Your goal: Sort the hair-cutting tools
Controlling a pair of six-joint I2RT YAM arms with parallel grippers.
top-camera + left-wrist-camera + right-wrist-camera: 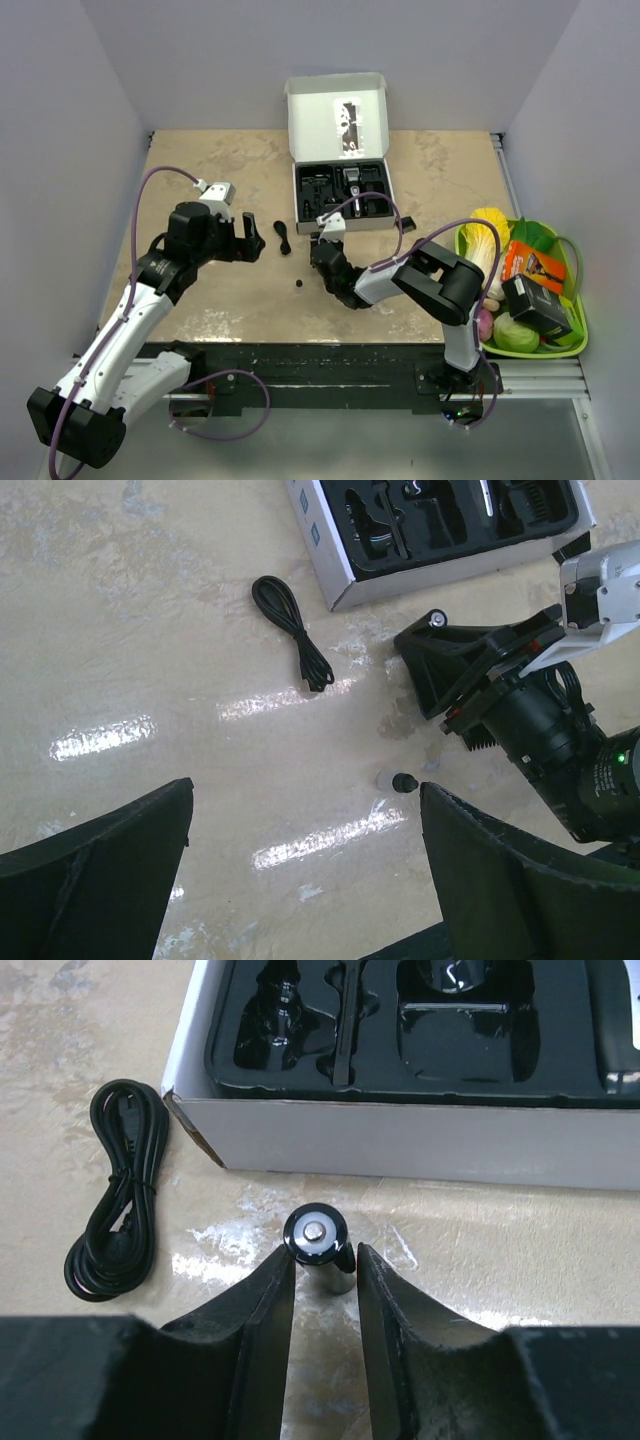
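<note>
A short black cylinder (318,1235) with a silver cap stands upright on the table just in front of the white box (400,1140). My right gripper (325,1260) has both fingers against its sides. In the top view that gripper (322,236) sits low at the box's front left corner. A coiled black cord (282,236) (115,1190) lies left of it. A tiny round bit (298,285) (403,781) rests nearer the front. The left gripper (250,240) (307,810) hovers open over bare table, the bit by its right finger. The clipper (355,185) lies in the box's black insert.
The box's lid (337,115) stands open at the back. A green basket (583,330) at the right edge holds toy vegetables and a small black box (535,305). Grey walls enclose the table on three sides.
</note>
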